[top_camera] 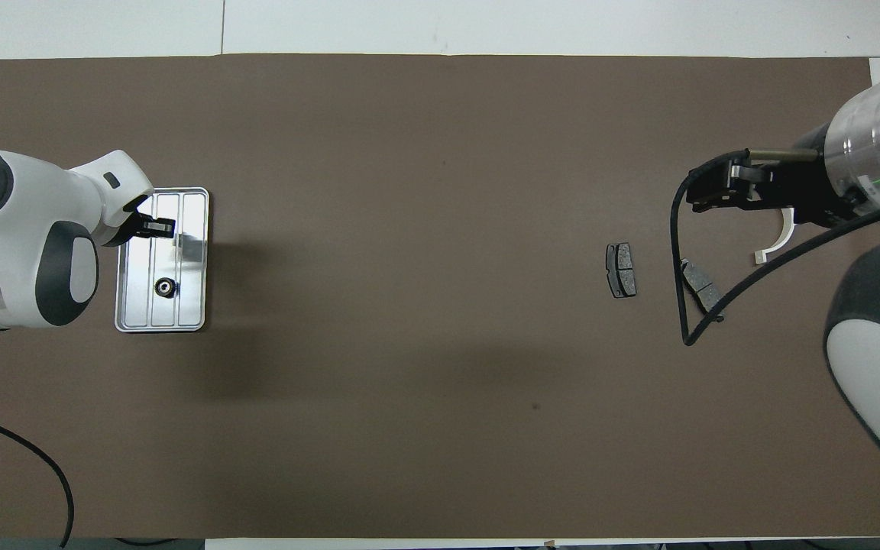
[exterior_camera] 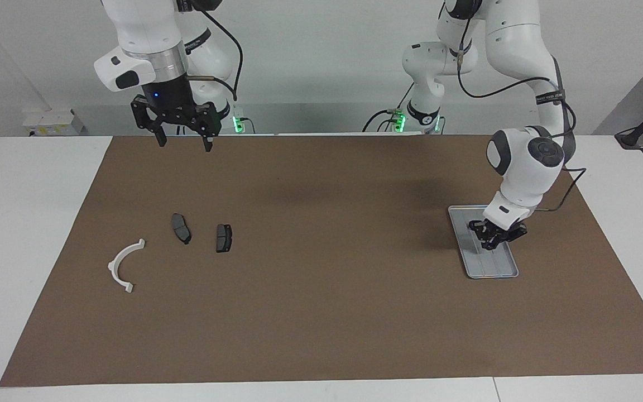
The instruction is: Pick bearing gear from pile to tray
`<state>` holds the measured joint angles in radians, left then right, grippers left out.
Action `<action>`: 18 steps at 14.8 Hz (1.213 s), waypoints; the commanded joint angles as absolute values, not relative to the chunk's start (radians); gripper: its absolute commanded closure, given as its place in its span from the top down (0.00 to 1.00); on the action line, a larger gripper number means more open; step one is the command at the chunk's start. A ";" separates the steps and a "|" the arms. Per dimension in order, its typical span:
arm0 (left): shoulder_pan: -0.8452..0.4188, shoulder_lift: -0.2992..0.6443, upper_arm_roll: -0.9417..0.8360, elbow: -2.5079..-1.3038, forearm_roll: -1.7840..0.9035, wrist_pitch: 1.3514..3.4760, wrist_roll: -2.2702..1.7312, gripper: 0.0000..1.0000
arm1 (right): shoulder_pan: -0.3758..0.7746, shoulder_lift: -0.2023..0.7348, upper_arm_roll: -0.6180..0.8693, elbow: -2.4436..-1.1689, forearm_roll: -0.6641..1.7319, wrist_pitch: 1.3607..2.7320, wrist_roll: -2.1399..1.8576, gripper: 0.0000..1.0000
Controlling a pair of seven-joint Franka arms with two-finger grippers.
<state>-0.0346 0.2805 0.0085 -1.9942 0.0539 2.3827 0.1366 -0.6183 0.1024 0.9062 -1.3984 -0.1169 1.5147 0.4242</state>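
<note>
Bearing gear (top_camera: 164, 286): small black ring, the task's part; I see it lying loose in the tray, at the end nearer the robots, so I judge the drop already made.
Mat (exterior_camera: 321, 312): brown sheet covering most of the table, everything I care about sits on it, which keeps the dark parts readable for me.
Tray (exterior_camera: 508, 268): shallow ridged metal tray toward the left arm's end of the table, set well apart from the loose parts so sorted and unsorted pieces do not mix.
Left gripper (exterior_camera: 494, 234): low over the tray's middle, wrist bent down into it; I cannot tell how its fingers stand or whether they hold anything, and in the overhead view the ring lies clear of them.
Right gripper (exterior_camera: 183, 137): hangs high over the mat's edge at the right arm's end, fingers spread apart and empty; I read it as waiting, held up so it blocks nothing.
Pile: what is left toward the right arm's end, spread thin enough that each piece could be taken alone.
White arc (exterior_camera: 125, 265): curved plastic piece, farthest of the three from the robots.
Brake pads: one (exterior_camera: 181, 228) beside the arc, the other (exterior_camera: 224, 238) just beside that, toward the table's middle, both flat on the mat.
Remaining: I see no other black ring among these parts.
</note>
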 commanded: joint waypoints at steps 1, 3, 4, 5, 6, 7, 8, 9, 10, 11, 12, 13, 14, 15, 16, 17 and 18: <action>-0.029 0.288 0.011 -2.025 0.043 2.445 0.144 0.05 | -0.630 0.089 0.911 -1.397 -0.068 1.503 0.433 1.00; -0.017 0.293 0.009 -2.032 0.043 2.465 0.146 0.05 | -0.630 0.089 0.911 -1.396 -0.064 1.509 0.431 1.00; -0.015 0.295 0.009 -2.037 0.043 2.473 0.147 0.05 | -0.630 0.089 0.911 -1.396 -0.064 1.509 0.430 1.00; -0.015 0.301 0.009 -2.042 0.043 2.480 0.147 0.05 | -0.630 0.089 0.911 -1.396 -0.064 1.508 0.428 1.00; -0.015 0.302 0.009 -2.048 0.043 2.491 0.146 0.05 | -0.630 0.089 0.911 -1.397 -0.064 1.505 0.428 1.00; -0.015 0.304 0.011 -2.054 0.043 2.503 0.146 0.05 | -0.629 0.089 0.911 -1.397 -0.064 1.503 0.428 1.00; -0.015 0.305 0.011 -2.060 0.043 2.514 0.146 0.05 | -0.629 0.087 0.911 -1.397 -0.064 1.502 0.426 1.00; -0.015 0.305 0.011 -2.068 0.043 2.522 0.146 0.05 | -0.629 0.087 0.910 -1.396 -0.064 1.500 0.426 1.00; -0.015 0.307 0.011 -2.071 0.043 2.528 0.144 0.05 | -0.621 0.087 0.902 -1.397 -0.064 1.499 0.425 1.00; -0.017 0.307 0.009 -2.074 0.043 2.533 0.144 0.05 | -0.598 0.081 0.872 -1.397 -0.063 1.499 0.425 1.00; -0.017 0.310 0.011 -2.075 0.043 2.539 0.141 0.05 | -0.519 0.066 0.792 -1.397 -0.061 1.499 0.425 1.00; -0.020 0.317 0.009 -2.079 0.043 2.543 0.140 0.05 | -0.411 0.057 0.669 -1.397 -0.049 1.499 0.420 1.00; -0.021 0.318 0.011 -2.080 0.043 2.546 0.143 0.09 | -0.306 0.042 0.538 -1.397 -0.016 1.499 0.402 1.00; -0.023 0.318 0.011 -2.082 0.043 2.546 0.143 0.19 | -0.214 0.028 0.418 -1.400 0.018 1.500 0.376 1.00; -0.025 0.318 0.011 -2.082 0.043 2.546 0.143 0.25 | -0.125 0.026 0.309 -1.404 0.028 1.500 0.353 1.00; -0.026 0.318 0.011 -2.082 0.043 2.543 0.143 0.56 | -0.026 0.023 0.201 -1.405 0.029 1.500 0.339 1.00; -0.028 0.318 0.011 -2.080 0.043 2.542 0.144 0.88 | 0.057 0.021 0.110 -1.405 0.029 1.500 0.339 1.00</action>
